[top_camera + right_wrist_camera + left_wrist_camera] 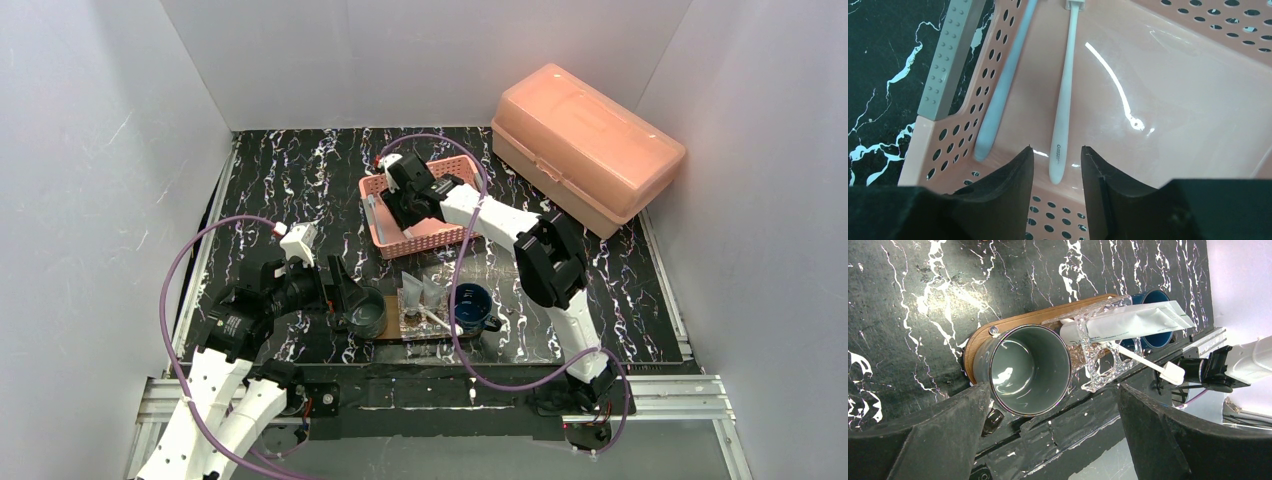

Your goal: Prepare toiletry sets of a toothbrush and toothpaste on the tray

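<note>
The brown tray (998,329) carries a grey-green cup (1023,370), empty inside, a clear faceted glass (1098,362) and a blue mug (1154,296). A white toothpaste tube (1133,322) and a white toothbrush (1148,362) stick out of the glass. My left gripper (1053,390) is open, and the grey-green cup sits just ahead, close to its left finger. My right gripper (1057,150) is down inside the pink basket (1173,100). Its jaws stand apart on either side of the handle end of a white toothbrush (1064,105), with a gap on each side.
A pale blue toothbrush (1003,85) lies beside the white one in the basket, and a grey dotted bar (950,55) rests on the basket's rim. A large salmon lidded box (585,145) stands at the back right. White walls enclose the black marbled table (280,180).
</note>
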Action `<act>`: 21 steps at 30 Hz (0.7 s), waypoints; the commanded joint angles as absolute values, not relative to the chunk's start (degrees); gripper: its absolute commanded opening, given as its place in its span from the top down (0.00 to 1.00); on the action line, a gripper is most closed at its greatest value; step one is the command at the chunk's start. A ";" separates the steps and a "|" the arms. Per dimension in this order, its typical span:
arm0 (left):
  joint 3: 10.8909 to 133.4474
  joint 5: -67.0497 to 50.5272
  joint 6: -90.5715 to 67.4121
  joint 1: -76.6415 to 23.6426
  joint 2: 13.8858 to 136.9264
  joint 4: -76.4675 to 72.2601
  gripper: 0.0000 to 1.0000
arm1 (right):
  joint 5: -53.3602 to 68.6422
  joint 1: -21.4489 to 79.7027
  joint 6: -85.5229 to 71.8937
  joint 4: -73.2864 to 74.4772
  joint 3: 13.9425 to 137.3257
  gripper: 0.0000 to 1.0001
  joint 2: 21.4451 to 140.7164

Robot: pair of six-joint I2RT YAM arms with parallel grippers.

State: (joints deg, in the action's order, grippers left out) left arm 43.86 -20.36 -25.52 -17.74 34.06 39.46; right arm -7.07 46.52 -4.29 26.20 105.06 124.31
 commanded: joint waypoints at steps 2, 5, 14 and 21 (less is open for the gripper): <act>43.51 -21.17 -24.61 -17.31 34.43 39.39 0.02 | -6.17 46.45 -3.83 24.87 107.09 0.50 127.57; 43.50 -21.33 -24.61 -17.27 34.39 39.38 0.02 | -5.70 46.41 -3.70 24.79 107.62 0.49 128.73; 43.42 -21.75 -24.52 -17.23 34.45 39.26 0.02 | -5.10 46.41 -3.31 25.29 108.73 0.48 131.66; 43.41 -21.88 -24.52 -17.03 34.40 39.15 0.02 | -5.62 46.41 -2.31 26.26 108.20 0.52 133.18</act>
State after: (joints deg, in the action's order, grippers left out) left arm 43.86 -20.99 -25.50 -17.37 34.33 39.44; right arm -5.82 46.52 -3.77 25.52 106.61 131.74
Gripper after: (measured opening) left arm 0.983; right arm 0.497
